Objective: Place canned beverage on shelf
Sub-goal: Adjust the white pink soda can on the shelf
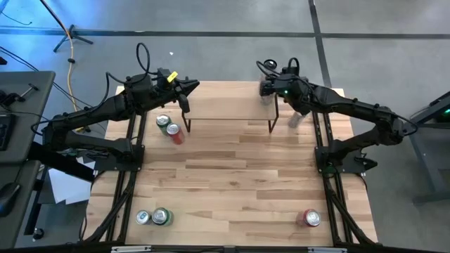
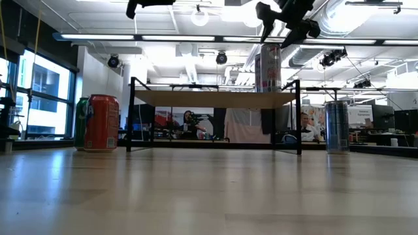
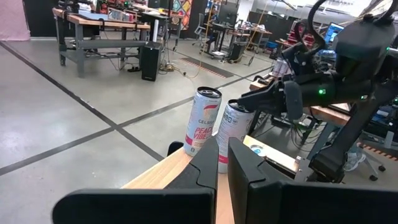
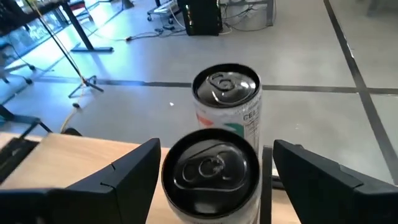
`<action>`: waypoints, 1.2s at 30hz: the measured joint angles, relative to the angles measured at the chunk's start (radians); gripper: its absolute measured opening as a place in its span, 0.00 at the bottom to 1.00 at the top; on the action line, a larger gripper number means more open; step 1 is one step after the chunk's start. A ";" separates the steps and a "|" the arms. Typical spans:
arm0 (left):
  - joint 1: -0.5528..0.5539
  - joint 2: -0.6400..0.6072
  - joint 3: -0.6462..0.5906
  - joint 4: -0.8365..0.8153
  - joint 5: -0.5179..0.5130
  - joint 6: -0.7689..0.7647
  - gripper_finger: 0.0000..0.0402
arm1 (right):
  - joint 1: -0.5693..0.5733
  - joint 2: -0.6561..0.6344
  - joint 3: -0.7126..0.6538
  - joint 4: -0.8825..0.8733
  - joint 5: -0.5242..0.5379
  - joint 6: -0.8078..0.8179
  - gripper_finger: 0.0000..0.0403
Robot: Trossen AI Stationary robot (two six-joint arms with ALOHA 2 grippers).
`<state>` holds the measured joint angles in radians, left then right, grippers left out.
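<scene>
Two cans on shelf (image 3: 155,177), Celsius can (image 3: 203,121) label "CELSIUS"

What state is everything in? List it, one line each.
Right gripper: open, straddling the dark-topped silver can.
That can: upright on the light-wood shelf.
White Celsius can: upright beside it.
Left gripper: shut, empty.
Red can left of shelf: upright on the table.

Two cans (image 4: 214,162) stand upright (close together) on the shelf's (image 1: 228,105) right end.
</scene>
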<state>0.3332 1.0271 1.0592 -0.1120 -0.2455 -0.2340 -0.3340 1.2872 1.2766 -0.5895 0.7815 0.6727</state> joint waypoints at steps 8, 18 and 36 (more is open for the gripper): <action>0.000 0.000 0.000 0.000 0.000 -0.022 0.00 | 0.000 -0.009 0.000 0.147 -0.004 -0.104 0.73; -0.001 0.000 0.000 0.004 0.030 -0.036 0.00 | -0.087 -0.022 0.127 0.114 -0.093 -0.223 0.68; 0.000 0.000 0.000 0.004 0.031 -0.104 0.00 | -0.514 0.517 0.965 -0.617 -0.666 -0.378 0.03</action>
<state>0.3332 1.0271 1.0592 -0.1078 -0.2150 -0.3383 -0.8478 1.8043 2.2413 -1.2065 0.1157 0.2943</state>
